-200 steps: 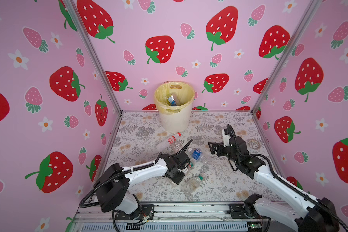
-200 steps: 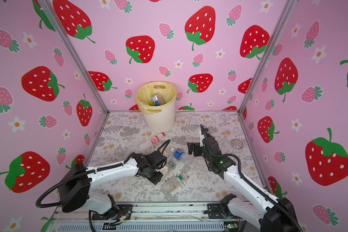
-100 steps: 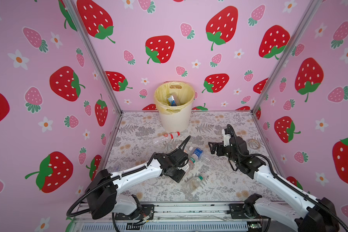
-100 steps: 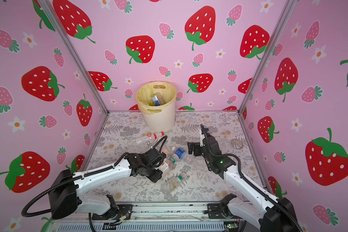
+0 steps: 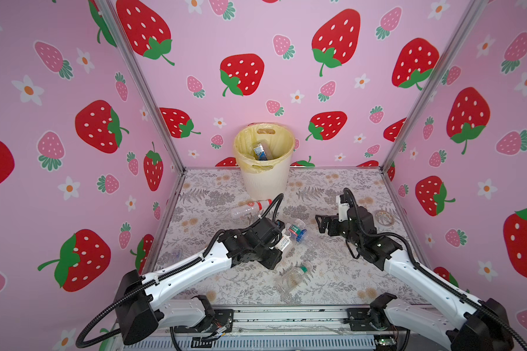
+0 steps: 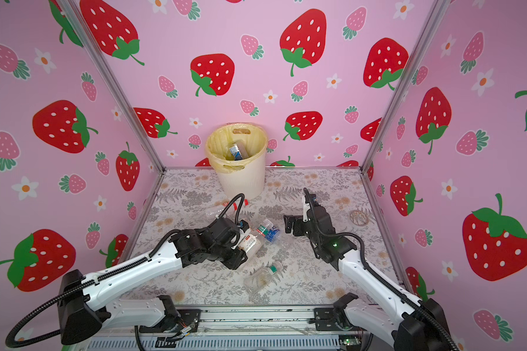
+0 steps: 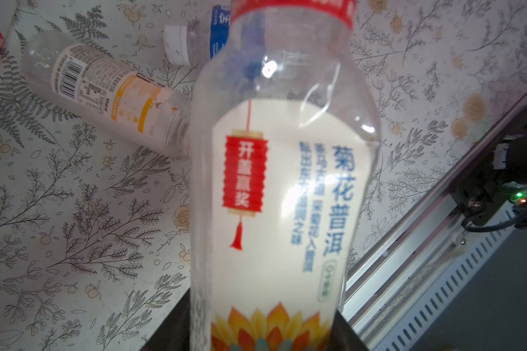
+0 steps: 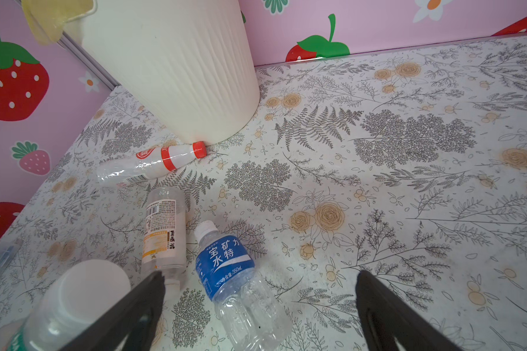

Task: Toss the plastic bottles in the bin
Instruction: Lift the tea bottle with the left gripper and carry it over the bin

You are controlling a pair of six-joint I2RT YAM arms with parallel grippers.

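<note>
Counted five bottles outside the bin (image 5: 265,185): a red-capped bottle (image 5: 250,208), an orange-label bottle (image 8: 163,234), a blue-label bottle (image 8: 225,264), a green-capped bottle (image 5: 292,278) and a sunflower bottle (image 7: 280,197). Inside the bin I could only make out one blue-wrapped bottle (image 5: 260,152) for sure; anything past that was too hidden to tell. There was just the one bin, and one ring (image 5: 378,216) by the right edge of the table (image 5: 332,273).

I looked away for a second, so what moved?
The left arm swung its white rear link outward to the left and lower. The left gripper, shut on the clear plastic bottle with the white sunflower label, rose and kept its hold. The right gripper, the loose plastic bottles and the cream-white ribbed bin stayed put.
</note>
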